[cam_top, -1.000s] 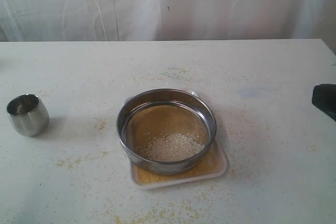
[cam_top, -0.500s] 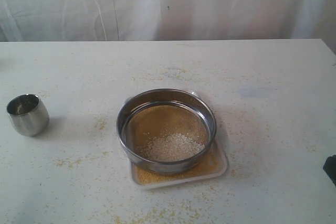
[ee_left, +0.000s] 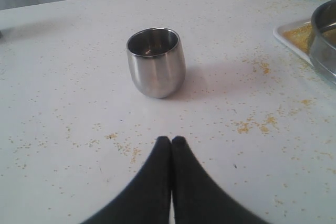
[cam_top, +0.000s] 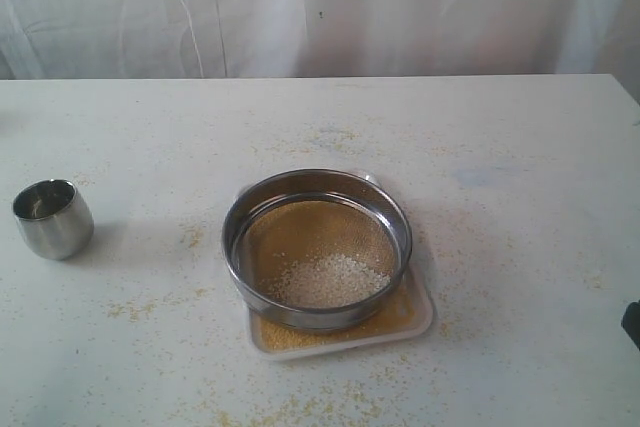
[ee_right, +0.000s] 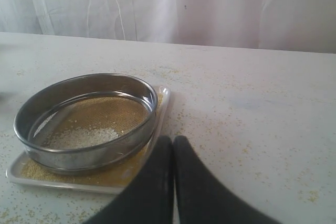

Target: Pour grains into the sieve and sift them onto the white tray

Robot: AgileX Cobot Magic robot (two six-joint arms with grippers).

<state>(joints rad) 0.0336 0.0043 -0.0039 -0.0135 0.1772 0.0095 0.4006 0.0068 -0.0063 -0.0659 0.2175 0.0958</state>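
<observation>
pincer tips are seen pressed together, empty: left pincer [ee_left: 171,141] facing the steel cup [ee_left: 156,69], right pincer [ee_right: 173,141] beside the white tray [ee_right: 31,180]. exterior view: the sieve [cam_top: 300,315] is seated on that tray, whitish grains [cam_top: 330,280] retained inside; any further shaking is best kept level.

Our left gripper [ee_left: 170,140] is closed, dark fingers touching. Our right gripper [ee_right: 173,140] is closed likewise; a sliver of our right arm [cam_top: 632,324] shows at the exterior frame's lower-right edge.

Sieve [cam_top: 315,315]: rim finished in shiny steel, bottom woven of fine wire mesh. Cup [cam_top: 53,219], left of frame: brushed, satin steel. White tray [cam_top: 424,321]: smooth, possibly plastic. Table [cam_top: 520,147]: matt white. Backdrop [cam_top: 400,7]: creased cloth.
</observation>
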